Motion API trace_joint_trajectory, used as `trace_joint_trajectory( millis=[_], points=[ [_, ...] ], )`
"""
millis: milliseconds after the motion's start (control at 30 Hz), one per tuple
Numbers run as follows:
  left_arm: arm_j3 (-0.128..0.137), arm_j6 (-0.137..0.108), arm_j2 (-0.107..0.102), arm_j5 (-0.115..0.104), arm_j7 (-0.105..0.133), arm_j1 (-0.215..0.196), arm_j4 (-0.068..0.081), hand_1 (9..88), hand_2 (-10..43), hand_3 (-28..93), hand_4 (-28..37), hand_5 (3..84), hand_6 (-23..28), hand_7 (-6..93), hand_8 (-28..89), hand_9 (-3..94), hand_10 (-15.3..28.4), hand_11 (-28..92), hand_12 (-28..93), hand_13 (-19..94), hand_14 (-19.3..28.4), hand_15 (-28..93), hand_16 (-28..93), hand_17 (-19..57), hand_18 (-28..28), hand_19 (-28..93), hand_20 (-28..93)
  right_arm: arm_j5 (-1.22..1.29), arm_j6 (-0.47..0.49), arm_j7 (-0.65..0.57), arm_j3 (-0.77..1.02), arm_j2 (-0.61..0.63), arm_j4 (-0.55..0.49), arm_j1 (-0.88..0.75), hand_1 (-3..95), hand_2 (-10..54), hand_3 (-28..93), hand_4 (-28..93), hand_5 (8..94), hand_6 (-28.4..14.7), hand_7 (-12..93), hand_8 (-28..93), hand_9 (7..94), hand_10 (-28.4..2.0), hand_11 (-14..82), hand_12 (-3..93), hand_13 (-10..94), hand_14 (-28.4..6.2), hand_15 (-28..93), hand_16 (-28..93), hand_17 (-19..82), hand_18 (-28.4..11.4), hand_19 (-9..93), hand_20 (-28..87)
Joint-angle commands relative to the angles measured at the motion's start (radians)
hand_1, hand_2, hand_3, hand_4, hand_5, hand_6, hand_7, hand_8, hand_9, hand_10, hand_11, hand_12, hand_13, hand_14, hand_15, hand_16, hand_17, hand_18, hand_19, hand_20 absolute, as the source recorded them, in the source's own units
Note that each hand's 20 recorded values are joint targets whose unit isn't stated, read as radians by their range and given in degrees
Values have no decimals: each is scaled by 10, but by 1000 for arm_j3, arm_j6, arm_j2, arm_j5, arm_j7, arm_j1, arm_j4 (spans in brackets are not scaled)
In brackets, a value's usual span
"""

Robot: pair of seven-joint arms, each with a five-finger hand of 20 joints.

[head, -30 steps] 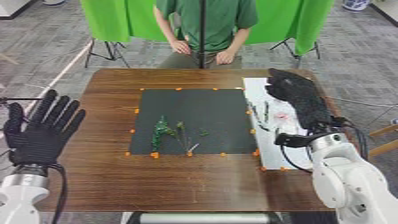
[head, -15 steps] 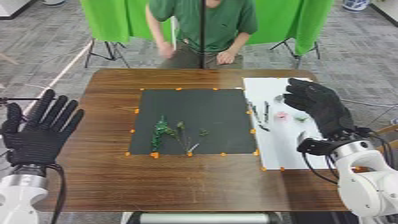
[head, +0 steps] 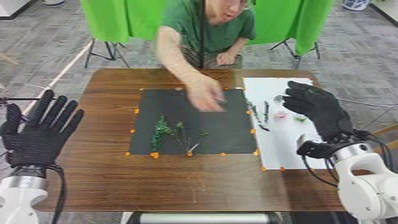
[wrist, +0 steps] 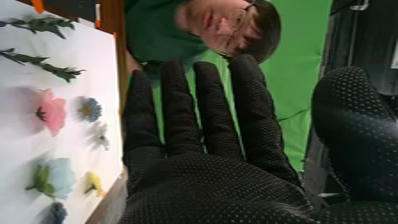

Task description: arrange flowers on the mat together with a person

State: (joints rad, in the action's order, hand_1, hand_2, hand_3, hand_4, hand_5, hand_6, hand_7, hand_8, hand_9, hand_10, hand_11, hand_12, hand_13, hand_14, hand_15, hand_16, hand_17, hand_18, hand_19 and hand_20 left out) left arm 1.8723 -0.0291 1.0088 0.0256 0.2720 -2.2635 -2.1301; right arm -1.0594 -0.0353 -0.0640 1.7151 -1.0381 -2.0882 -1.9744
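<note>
I have my left hand (head: 37,139) and right hand (head: 316,111) empty, fingers straight and spread, likely so the person's hand (head: 205,95) can work freely over the mat (head: 229,121).

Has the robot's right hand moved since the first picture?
Yes, the right hand has shifted right and nearer the robot, against the white sheet.

Mat (head: 218,142) dark grey; flower (wrist: 55,111) pink; right hand (head: 315,107) black, dotted.
</note>
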Motion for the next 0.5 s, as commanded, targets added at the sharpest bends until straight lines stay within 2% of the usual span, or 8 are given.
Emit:
trace_joint_trajectory(
  millis=[33,100,167,333,500],
  points=[
    [1,4,14,4,-5,-15,-5,226,85,683,-283,393,57,43,-73,364,143,136,94,267,145,226,-45,-25,124,260,116,2,-18,5,11,3,-15,-24,199,76,825,-228,457,-12,168,-131,447,-124,60,148,352,-118,179,170,127,-165,359,125],
    [-2,6,14,4,-11,-14,-4,227,86,683,-283,393,58,43,-73,364,144,136,93,267,145,226,-45,-25,124,261,117,5,-21,3,17,-1,-18,-33,200,74,826,-228,455,-13,168,-131,446,-124,60,148,352,-117,179,170,126,-166,360,125],
    [3,8,13,5,-7,-20,-9,227,85,683,-283,393,58,43,-73,364,144,136,93,267,145,226,-46,-25,124,261,117,-1,-28,6,15,-4,-18,-33,201,72,827,-228,455,-13,168,-131,445,-123,60,149,353,-118,179,171,125,-167,361,126],
    [0,15,9,6,-5,-14,-9,228,86,683,-283,393,57,44,-73,364,143,135,93,267,146,227,-45,-26,124,262,117,0,-30,10,21,5,-19,-40,203,69,828,-228,431,-16,162,-128,444,-122,60,149,353,-117,179,172,124,-168,365,126],
    [2,17,13,7,-5,-20,-15,229,86,683,-283,394,57,44,-73,364,142,136,94,268,146,227,-46,-26,124,262,117,3,-29,12,31,1,-21,-48,203,66,830,-228,425,-18,161,-126,442,-121,61,149,352,-119,180,173,123,-169,368,126]
  ],
)
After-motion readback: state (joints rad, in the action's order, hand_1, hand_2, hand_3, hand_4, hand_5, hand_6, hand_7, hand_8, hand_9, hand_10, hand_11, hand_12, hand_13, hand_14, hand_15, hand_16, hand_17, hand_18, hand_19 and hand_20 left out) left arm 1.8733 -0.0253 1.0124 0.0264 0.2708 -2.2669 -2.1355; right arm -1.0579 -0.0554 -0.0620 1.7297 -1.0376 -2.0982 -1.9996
